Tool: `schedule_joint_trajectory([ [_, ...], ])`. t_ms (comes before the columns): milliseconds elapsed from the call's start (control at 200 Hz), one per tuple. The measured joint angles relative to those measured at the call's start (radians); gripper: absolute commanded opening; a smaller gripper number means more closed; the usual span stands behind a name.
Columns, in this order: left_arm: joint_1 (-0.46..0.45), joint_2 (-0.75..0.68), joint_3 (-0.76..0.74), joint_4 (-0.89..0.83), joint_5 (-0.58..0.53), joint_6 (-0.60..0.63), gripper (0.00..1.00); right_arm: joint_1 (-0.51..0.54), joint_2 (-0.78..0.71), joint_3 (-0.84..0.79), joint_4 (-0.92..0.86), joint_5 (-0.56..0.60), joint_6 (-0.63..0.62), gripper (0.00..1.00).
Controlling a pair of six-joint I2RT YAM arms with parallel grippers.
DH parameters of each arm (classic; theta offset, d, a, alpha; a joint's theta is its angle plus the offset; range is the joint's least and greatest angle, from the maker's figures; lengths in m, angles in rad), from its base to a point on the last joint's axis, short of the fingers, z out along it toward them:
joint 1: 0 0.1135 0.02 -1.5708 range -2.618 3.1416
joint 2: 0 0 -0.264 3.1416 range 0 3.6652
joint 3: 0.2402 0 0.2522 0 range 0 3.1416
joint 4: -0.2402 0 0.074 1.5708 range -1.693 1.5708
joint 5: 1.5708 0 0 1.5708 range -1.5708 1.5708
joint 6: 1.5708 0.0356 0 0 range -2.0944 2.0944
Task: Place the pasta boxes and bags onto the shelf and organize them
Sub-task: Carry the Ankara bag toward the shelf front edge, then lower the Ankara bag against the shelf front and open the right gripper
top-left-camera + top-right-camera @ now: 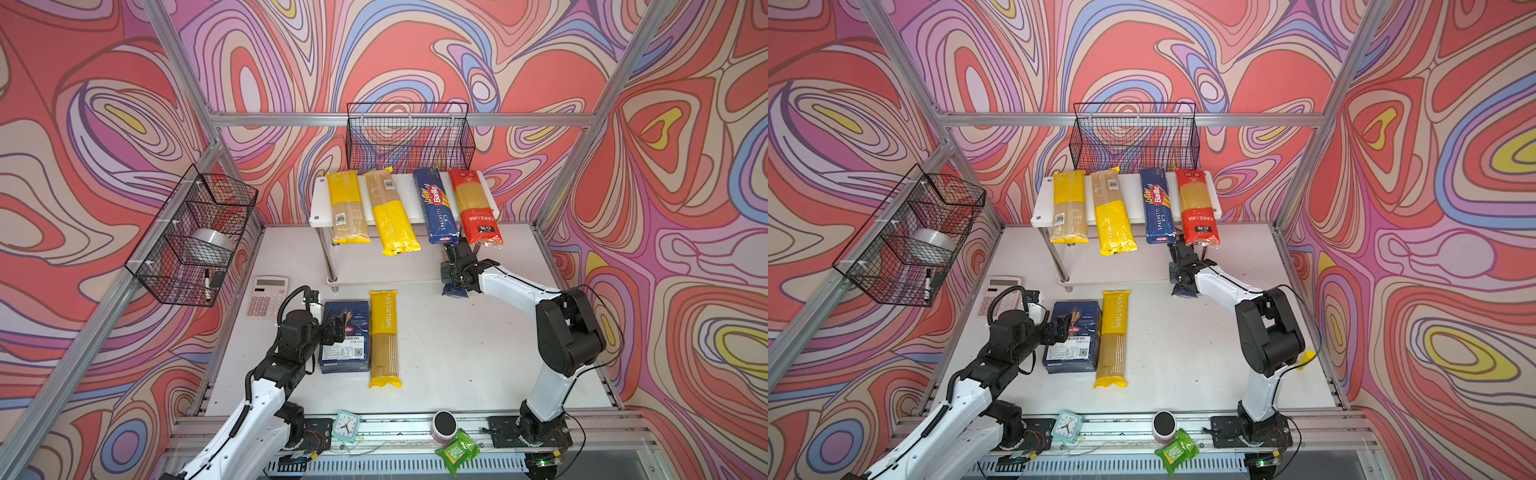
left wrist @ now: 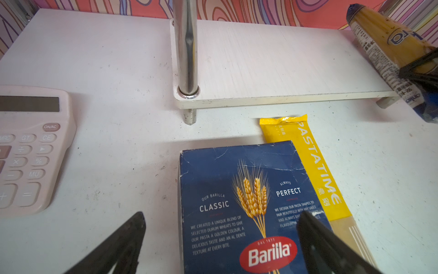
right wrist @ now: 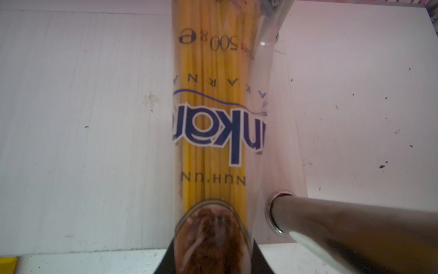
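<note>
The white table [image 1: 457,353] carried everything, with the shelf [image 1: 321,208] standing at its back. One black wire basket [image 1: 409,137] hung on the wall behind the shelf and a second wire basket [image 1: 191,232] hung at the left.

The shelf's top board held 4 items side by side, all overhanging its front edge: a yellow-and-clear pack [image 1: 347,208], a second yellow-and-clear pack [image 1: 392,212], the Barilla Spaghetti box [image 1: 435,205] and the red-and-clear pack [image 1: 473,208].

Your right gripper [image 1: 455,266] sat directly under the overhanging ends of the last 2. It was clenched on the dark blue-gold pack [image 3: 213,118]. That pack reached in over the lower board [image 2: 272,66] at its right end. The front right chrome leg [image 3: 343,220] stood just beside the pack. You could not tell whether the pack rested on the board.

Your left gripper [image 2: 221,215] hung released, fingers [image 2: 123,242] wide apart, over the near end of the navy Barilla carton [image 1: 345,336]. The carton lay flat on the table in front of the shelf. The PASTA TIME pack [image 1: 384,336] lay against the carton's right side. The front left chrome leg [image 2: 187,47] rose through the lower board's front left corner, beyond the carton.

The calculator [image 1: 266,297] lay left of the carton, apart from it. Along the front rail sat a small clock [image 1: 345,426], a jar [image 1: 444,426] and a green packet [image 1: 457,451].
</note>
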Motion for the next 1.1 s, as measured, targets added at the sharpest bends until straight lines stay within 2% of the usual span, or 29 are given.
schedule_joint_trajectory([
  [175, 0.0, 0.0, 0.0, 0.0, 0.0, 0.0, 1.0, -0.005, 0.003, 0.011, 0.002, -0.003, 0.003, 0.6],
  [371, 0.0, 0.0, 0.0, 0.0, 0.0, 0.0, 1.0, -0.007, -0.047, -0.01, 0.002, -0.027, 0.026, 0.68],
  [861, 0.0, 0.0, 0.0, 0.0, 0.0, 0.0, 1.0, 0.018, -0.433, -0.408, 0.005, -0.22, 0.174, 0.67],
  [1102, 0.0, -0.004, 0.0, -0.001, 0.001, -0.001, 1.0, 0.028, -0.476, -0.526, 0.086, -0.338, 0.212, 0.66],
])
